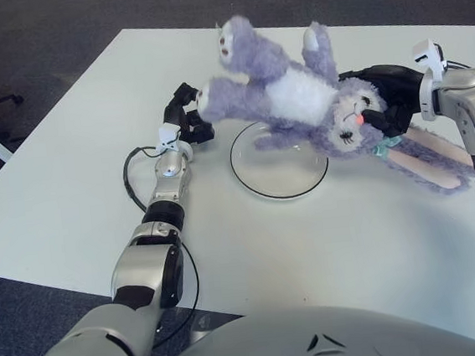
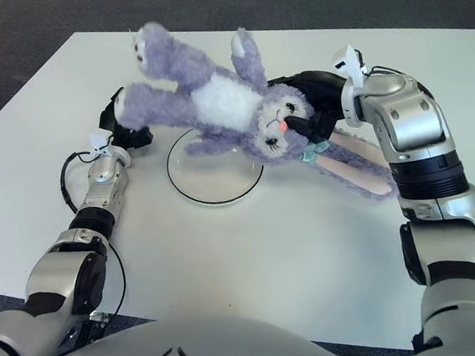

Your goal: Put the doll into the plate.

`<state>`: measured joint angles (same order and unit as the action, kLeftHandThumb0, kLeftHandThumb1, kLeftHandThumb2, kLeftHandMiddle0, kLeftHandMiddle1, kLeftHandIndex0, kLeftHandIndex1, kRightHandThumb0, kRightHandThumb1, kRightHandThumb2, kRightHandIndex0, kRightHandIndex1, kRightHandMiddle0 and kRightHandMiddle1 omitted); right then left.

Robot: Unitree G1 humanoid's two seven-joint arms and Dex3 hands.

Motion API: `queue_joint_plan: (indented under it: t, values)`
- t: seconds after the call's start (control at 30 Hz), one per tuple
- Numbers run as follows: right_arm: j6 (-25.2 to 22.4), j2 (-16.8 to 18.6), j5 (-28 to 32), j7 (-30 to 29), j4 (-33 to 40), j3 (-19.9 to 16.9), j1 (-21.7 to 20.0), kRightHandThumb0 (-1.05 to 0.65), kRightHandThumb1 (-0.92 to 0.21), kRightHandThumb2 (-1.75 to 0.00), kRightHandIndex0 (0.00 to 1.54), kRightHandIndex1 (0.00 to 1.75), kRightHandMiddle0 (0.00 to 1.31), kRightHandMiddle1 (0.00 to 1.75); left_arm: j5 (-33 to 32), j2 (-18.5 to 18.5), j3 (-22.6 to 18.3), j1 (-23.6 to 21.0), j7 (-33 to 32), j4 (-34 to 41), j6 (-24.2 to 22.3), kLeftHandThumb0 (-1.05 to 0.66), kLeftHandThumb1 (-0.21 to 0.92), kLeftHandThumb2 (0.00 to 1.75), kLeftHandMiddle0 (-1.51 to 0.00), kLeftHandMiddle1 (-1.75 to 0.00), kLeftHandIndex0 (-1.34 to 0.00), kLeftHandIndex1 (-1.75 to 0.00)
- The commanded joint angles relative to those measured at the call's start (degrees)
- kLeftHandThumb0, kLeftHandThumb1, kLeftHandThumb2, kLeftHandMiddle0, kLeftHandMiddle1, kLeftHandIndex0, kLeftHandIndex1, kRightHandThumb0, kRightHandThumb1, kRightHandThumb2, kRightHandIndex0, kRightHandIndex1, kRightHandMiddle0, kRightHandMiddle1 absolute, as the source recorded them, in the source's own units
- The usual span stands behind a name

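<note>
Even, bright light from overhead fills both views, leaving the white desk (image 1: 69, 177) nearly washed out while the dark floor (image 1: 38, 29) beyond it stays dim. Shadows are soft and faint: a pale one lies under the purple doll (image 1: 298, 105) across the glass plate (image 1: 282, 182), whose rim catches a small white glare. The doll's raised feet look slightly smeared with motion blur, and the robot's rounded torso (image 1: 321, 342) at the bottom edge is soft, out of focus.
</note>
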<state>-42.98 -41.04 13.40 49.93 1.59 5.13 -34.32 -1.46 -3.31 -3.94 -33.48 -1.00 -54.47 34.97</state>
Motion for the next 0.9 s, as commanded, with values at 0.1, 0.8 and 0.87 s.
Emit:
queue_joint_plan:
  t: [0.1,0.8,0.87]
  values:
    - [3.9,-1.05,-2.33,-0.27,0.8,0.87,1.23,0.0,-0.01,-1.63,0.89,1.63,0.6,1.75,1.52,1.06,0.69,7.11,-0.17,-4.47,-0.72,-0.44,0.42,1.18,-1.24,-1.75,-0.53,-1.75]
    - [5.19,-1.12,-3.39,1.08,0.65,1.19,4.08,0.0,0.01,-1.67,0.89,1.66,0.62,1.75,2.22,1.68,1.22,7.42,-0.86,-3.86,-0.58,-0.44,0.43,1.18,-1.22,-1.75,-0.52,-1.75]
    - [5.55,-1.14,-3.68,0.99,0.63,1.26,4.28,0.0,0.02,-1.67,0.9,1.66,0.63,1.75,2.29,1.78,1.22,7.47,-0.93,-3.81,-0.48,-0.44,0.43,1.18,-1.23,-1.75,-0.52,-1.75]
